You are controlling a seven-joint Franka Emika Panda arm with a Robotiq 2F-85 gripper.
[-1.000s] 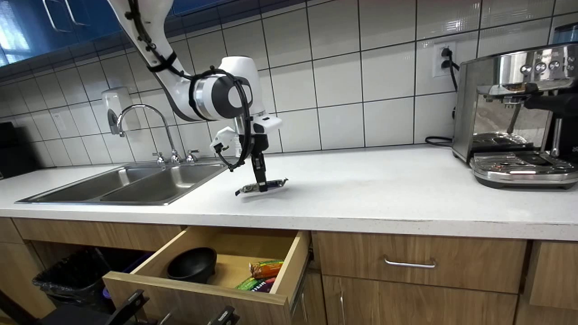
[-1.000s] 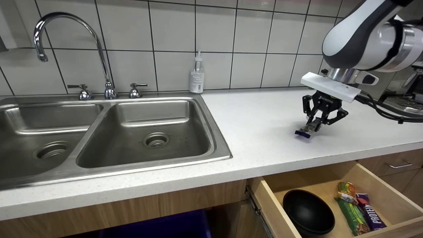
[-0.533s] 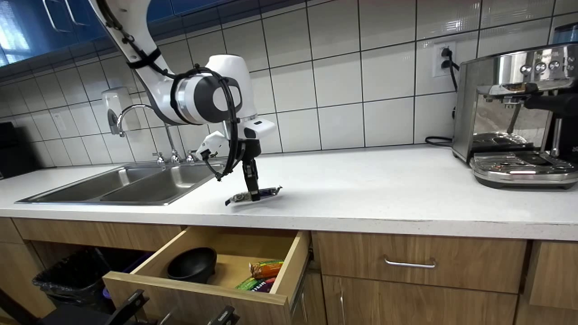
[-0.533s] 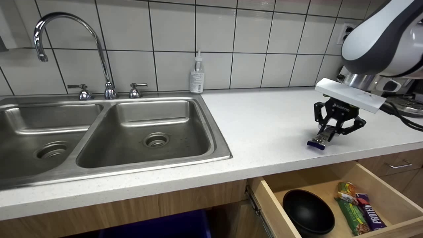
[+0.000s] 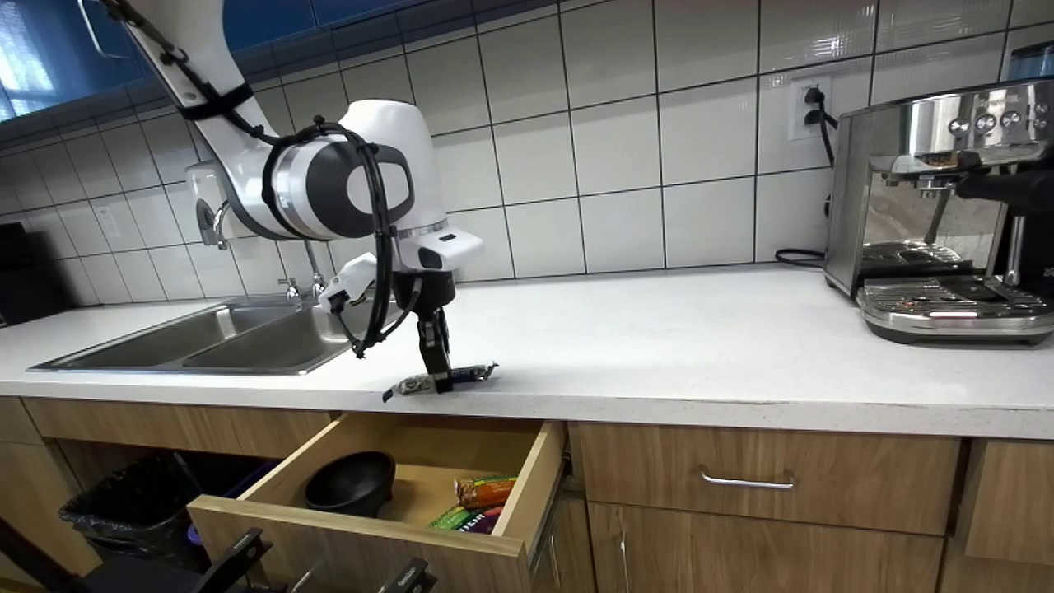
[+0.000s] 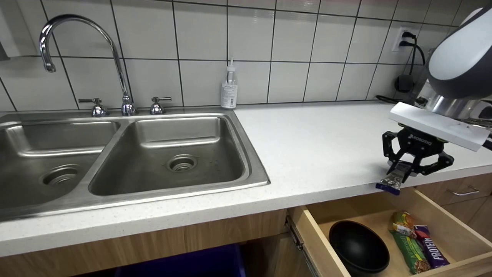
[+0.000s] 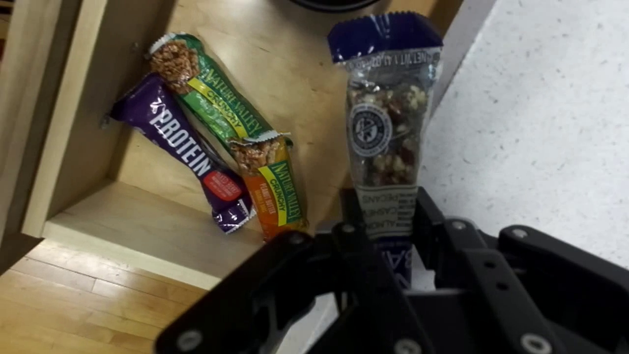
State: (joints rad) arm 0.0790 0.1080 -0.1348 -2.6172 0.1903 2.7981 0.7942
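The gripper (image 7: 386,209), nearly closed, pinches a nut bar (image 7: 385,132) marked "PECANS". The drawer (image 7: 290,64) holds a "PROTEIN" bar (image 7: 184,142) and "NATURE VALLEY" bars (image 7: 221,101).

Tool (image 6: 399,172) bearing "ROBOTIQ". Nut bar (image 7: 384,132) showing "NET WT", "PECANS". Purple bar (image 7: 185,150) reading "PROTEIN". Green bar (image 7: 214,96), orange bar (image 7: 271,189) displaying "NATURE VALLEY CRUNCHY".

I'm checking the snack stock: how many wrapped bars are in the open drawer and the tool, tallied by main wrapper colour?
Green bar: 1
Orange bar: 1
Purple bar: 1
Clear and dark blue bar, held by the tool: 1
Total: 4
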